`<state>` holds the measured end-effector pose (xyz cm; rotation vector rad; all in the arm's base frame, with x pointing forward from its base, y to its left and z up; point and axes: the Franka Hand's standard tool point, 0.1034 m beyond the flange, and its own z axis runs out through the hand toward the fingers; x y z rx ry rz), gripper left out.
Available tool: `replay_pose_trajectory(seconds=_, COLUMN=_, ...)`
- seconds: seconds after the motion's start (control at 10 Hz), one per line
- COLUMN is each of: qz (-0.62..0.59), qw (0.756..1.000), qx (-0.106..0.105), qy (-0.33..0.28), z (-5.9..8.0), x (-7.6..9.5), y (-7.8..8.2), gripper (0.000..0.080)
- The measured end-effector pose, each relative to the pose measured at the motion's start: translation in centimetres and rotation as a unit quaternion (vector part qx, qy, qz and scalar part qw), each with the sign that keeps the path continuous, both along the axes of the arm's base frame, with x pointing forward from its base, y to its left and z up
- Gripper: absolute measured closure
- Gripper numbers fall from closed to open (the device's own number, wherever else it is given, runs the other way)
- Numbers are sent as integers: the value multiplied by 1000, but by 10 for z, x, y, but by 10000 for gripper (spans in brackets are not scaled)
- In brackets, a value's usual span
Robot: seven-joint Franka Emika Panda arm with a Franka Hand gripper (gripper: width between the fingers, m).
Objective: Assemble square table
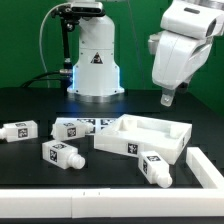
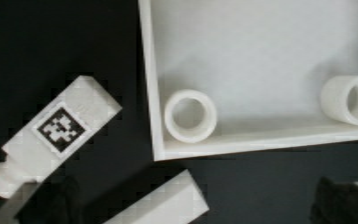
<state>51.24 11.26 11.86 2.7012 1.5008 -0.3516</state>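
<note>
Table top: the white square top [image 1: 135, 146] is laid rim up on the black table [image 1: 30, 105], towards the exterior view's right. Two round sockets [image 2: 190, 115] are seen inside its corners in the wrist view.
Front leg: the front leg [image 1: 155, 167] is laid just beside the top's near wall, with a tag showing.
Middle leg: the middle leg [image 1: 62, 153] is laid apart from the top, on the exterior view's left.
Outer leg: the outer leg [image 1: 20, 130] is laid farther to that left, well apart from the top.
Tagged pieces: white tagged pieces [image 1: 82, 126] are seen at the top's far left corner. Whether they are a leg or the marker board cannot be told.
Wrist-view leg: a tagged leg [image 2: 51, 135] is laid slantwise outside the rim, near a socket corner and not touching it.
Robot base: the robot base [image 1: 95, 60] is set behind the parts.
Arm: the gripper [image 1: 168, 97] is held above the top's far right part, pointed downward and clear of every part.
Gripper state: the fingers [image 2: 158, 205] are spread apart, and nothing is held between them.
</note>
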Motion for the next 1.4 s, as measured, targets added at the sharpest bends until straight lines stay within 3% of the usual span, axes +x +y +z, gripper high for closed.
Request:
replay_pose_trajectory(seconds=0.5, qz=-1, qw=1000, qx=1, qy=0, z=-1, x=0, y=0, gripper=150)
replay_pose_trajectory(seconds=0.6, qz=-50, qw=998, qx=1, qy=-26, z=-4, x=8, y=0, gripper=150)
replay_pose_trajectory(seconds=0.7, qz=-88, qw=995, qx=-1, qy=-37, z=-12, x=14, y=-5, gripper=150)
replay_pose_trajectory(seconds=0.9, qz=-120, qw=993, qx=13, qy=-15, z=-24, x=19, y=-30, gripper=150)
replay_pose_trajectory(seconds=1.4, qz=-148, qw=988, qx=15, qy=-26, z=-28, x=22, y=-28, gripper=150)
